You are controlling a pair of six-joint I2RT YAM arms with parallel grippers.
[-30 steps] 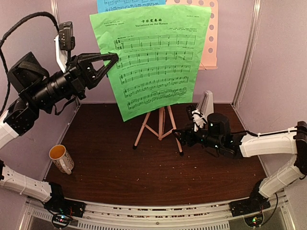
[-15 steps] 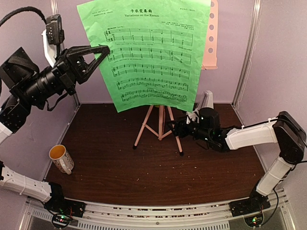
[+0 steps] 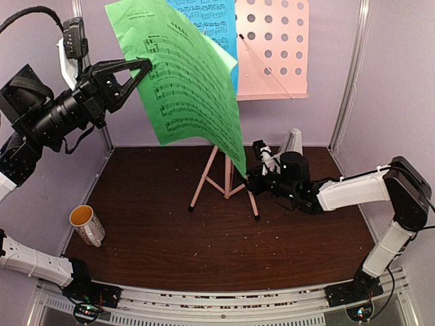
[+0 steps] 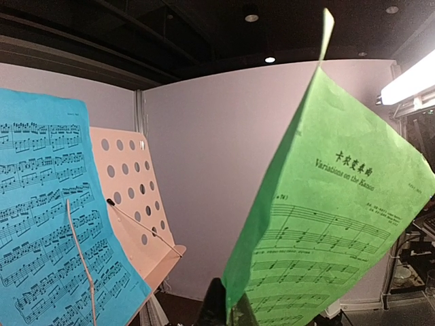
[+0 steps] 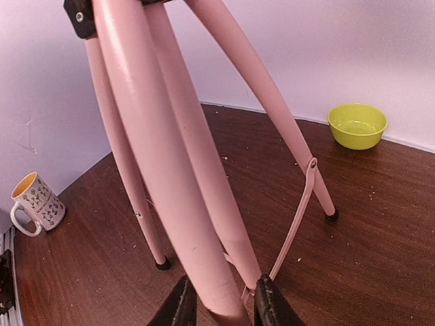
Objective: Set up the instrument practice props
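left fingers (image 3: 126,66): we pinch the green sheet (image 3: 190,88) edge, sheet hanging left of the music stand (image 3: 279,47) desk | right fingers (image 5: 182,305): we clasp its tripod leg (image 5: 170,156)

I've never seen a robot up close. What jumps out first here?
The bright green music sheet stands out, held high at the left, pinched at its edge by the left hand. Behind it is the pink music stand with a blue music sheet on it. Low at centre right, the right hand grips one of the stand's tripod legs.
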